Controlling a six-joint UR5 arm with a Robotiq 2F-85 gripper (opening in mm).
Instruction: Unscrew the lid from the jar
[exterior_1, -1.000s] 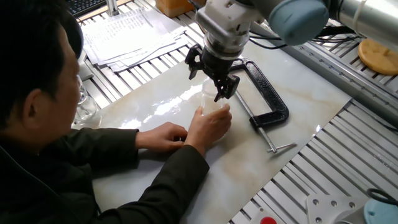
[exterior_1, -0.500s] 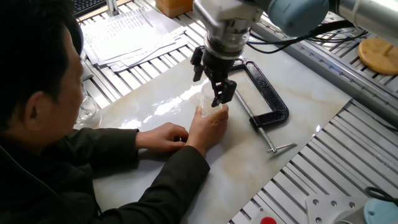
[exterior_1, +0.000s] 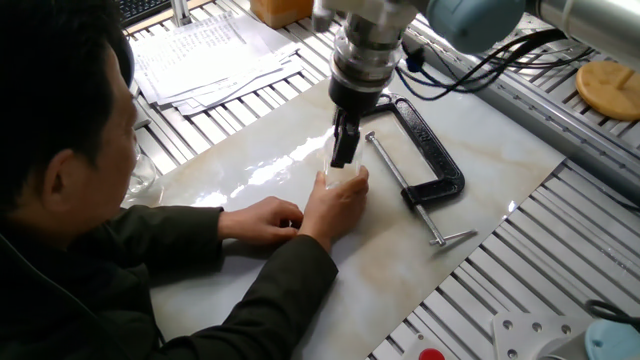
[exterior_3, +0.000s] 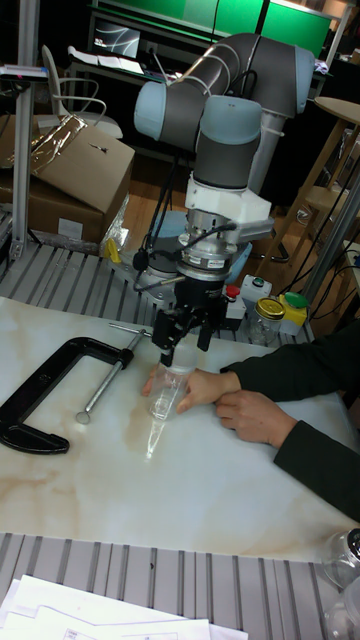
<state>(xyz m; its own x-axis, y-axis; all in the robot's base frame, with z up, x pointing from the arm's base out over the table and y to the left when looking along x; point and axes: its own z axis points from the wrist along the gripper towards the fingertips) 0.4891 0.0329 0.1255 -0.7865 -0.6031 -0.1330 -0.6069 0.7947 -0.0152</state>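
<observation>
Fixed view: gripper (exterior_1: 344, 158) sits over the lid (exterior_3: 171, 366) atop the jar (exterior_1: 345, 178), which stands on the tabletop (exterior_1: 480, 200) steadied by a person's hand (exterior_1: 335, 205). Fingers (exterior_3: 166, 342) look wide open at the lid, though contact is partly hidden. Judged step: lining up to grip. Next needs closing on the lid, rotation with grip held, then lift. Black clamp (exterior_1: 430, 155) lies beside.

My fixed view looks down from high behind the seated person's (exterior_1: 60, 200) shoulder, across the marble surface (exterior_1: 480, 190) toward the arm's side, fairly close in. My tall fixed view sits opposite, above the surface's (exterior_3: 200, 490) far edge, facing back at the arm and the room behind. Both share the black clamp (exterior_1: 430, 150) (exterior_3: 40, 390), the claw (exterior_1: 345, 150) (exterior_3: 185, 345) and the person's hand (exterior_1: 335, 205) (exterior_3: 195, 388).
</observation>
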